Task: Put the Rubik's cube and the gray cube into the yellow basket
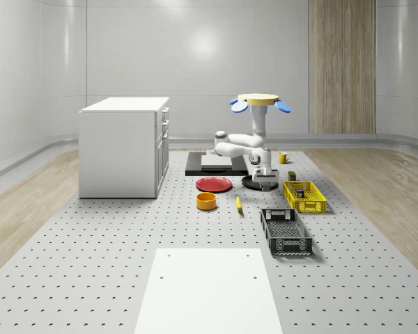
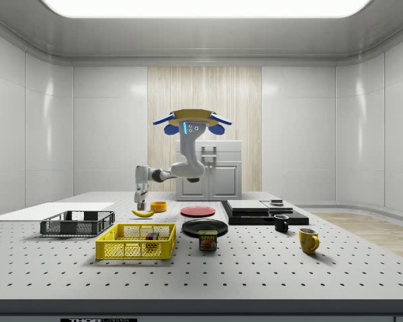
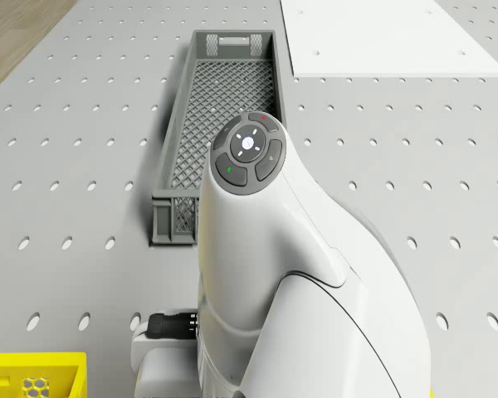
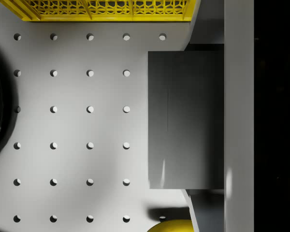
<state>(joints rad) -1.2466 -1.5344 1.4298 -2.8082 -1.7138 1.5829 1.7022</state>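
My gripper [image 4: 191, 120] is shut on the gray cube [image 4: 183, 145], which sits between the two fingers [image 4: 208, 29] in the wrist view. The cube hangs a little above the perforated table. The yellow basket [image 4: 101, 9] lies close beside the gripper, also seen as yellow basket [image 1: 304, 196] in the whole-scene view and yellow basket [image 2: 136, 241] in the side view. The Rubik's cube [image 2: 151, 236] rests inside it. The drone [image 1: 258, 101] hovers high above the table behind the black plate, its arm reaching down to the gripper [image 1: 267, 182].
A black plate [image 1: 258, 182] lies under the arm, with a banana [image 1: 238, 202], orange bowl [image 1: 206, 201] and red plate [image 1: 214, 184] nearby. A black mesh basket [image 1: 285, 232] sits in front. A can [image 2: 207, 240], two mugs and a white cabinet [image 1: 124, 146] stand around.
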